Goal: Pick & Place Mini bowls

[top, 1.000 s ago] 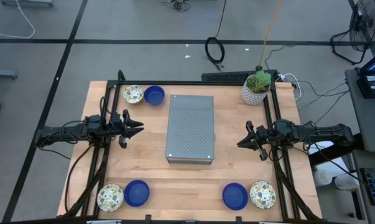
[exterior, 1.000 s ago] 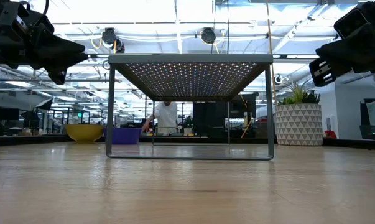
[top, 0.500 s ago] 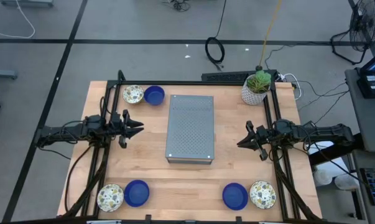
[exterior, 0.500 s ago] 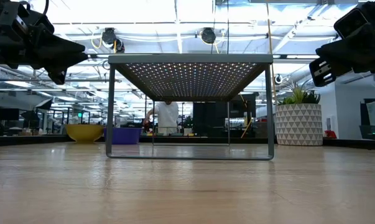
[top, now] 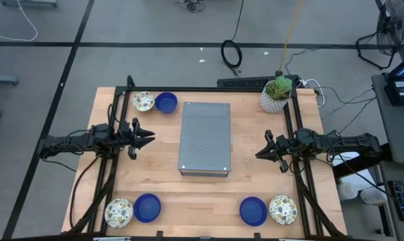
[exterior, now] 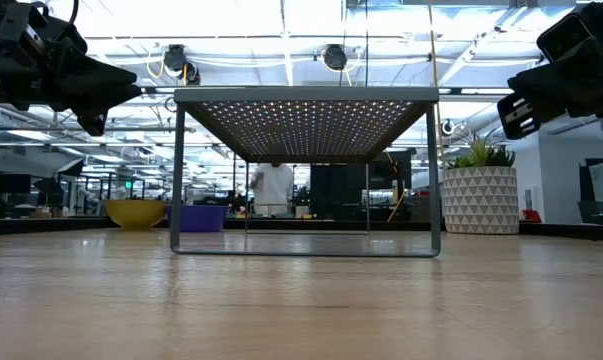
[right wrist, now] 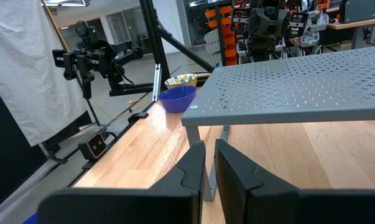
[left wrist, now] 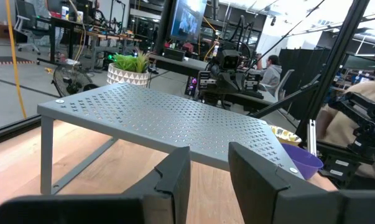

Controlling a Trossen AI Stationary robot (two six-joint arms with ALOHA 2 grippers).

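Bare wood is left around the grey perforated metal stand (top: pixel 204 138), flanked at nine by the empty, part-open left gripper (top: pixel 148 138), at three by the empty, closed right gripper (top: pixel 260 153), while small blue and cream floral bowls (top: pixel 155 102) sit at eleven, seven (top: pixel 133 209) and five (top: pixel 268 210) corners.

1. Left arm (top: pixel 74 142): dark, near-black, chain of chunky segments; thin black cables run along it and loop off its rear end.
2. Left claw (top: pixel 148 138): two black fingers tapering to a point in the high view; in the left wrist view the fingers (left wrist: pixel 172 180) are flat, matte, angular slabs with bevelled edges.
3. Right arm (top: pixel 342 144): same dark build, boxy joint housings, black cabling trailing at its rear end.
4. Right claw (top: pixel 259 153): black and pointed; in the right wrist view the fingers (right wrist: pixel 193 165) are smooth matte wedges with rounded tips.
5. Low view: both claw bodies (exterior: pixel 51 65) look bulky, black, blocky, with a cable loop above the left.
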